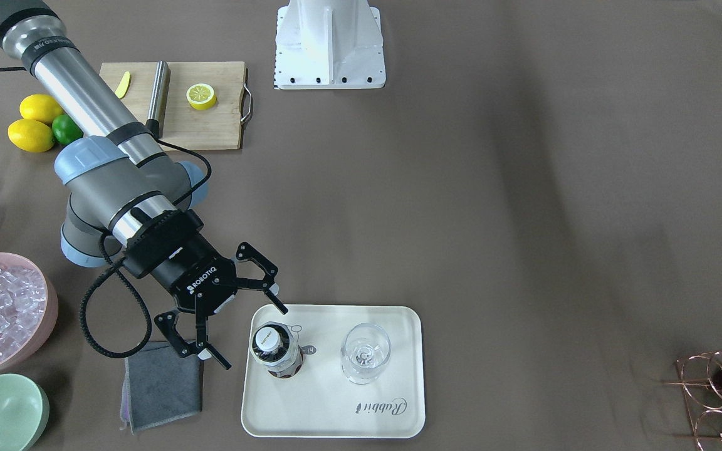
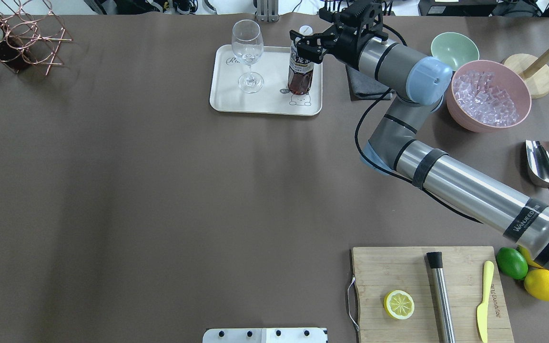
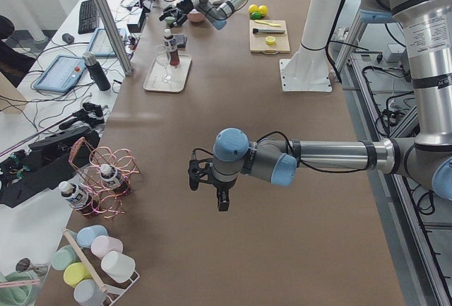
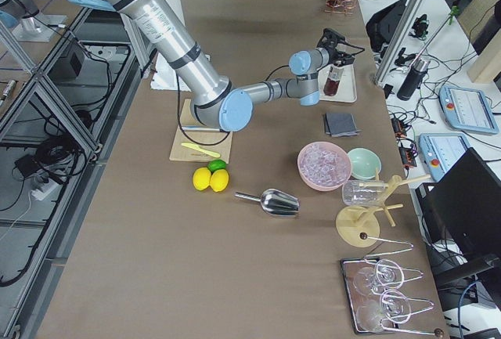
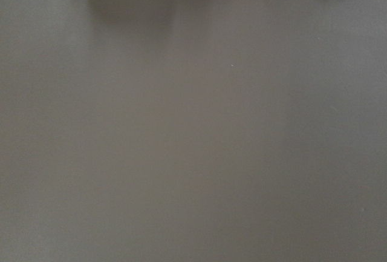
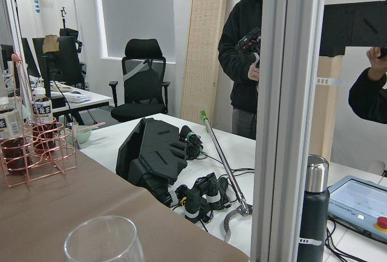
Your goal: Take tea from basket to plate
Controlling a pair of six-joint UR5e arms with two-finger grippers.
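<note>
Up close, the wire basket point(image 3: 99, 179) holds two other bottles point(image 3: 109, 177). Next, the left gripper point(image 3: 220, 196) hangs over the brown table point(image 3: 282, 249) (I cannot tell if it is open or closed). Far away, the tea bottle point(image 1: 276, 352) stands up on the plate point(image 1: 336, 413) next to a wine glass point(image 1: 366, 352). The right gripper point(image 1: 256, 338) is wide open just beside the bottle's top.

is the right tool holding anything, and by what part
Nothing. The right tool is open beside the tea, which stands upright on the plate.
</note>
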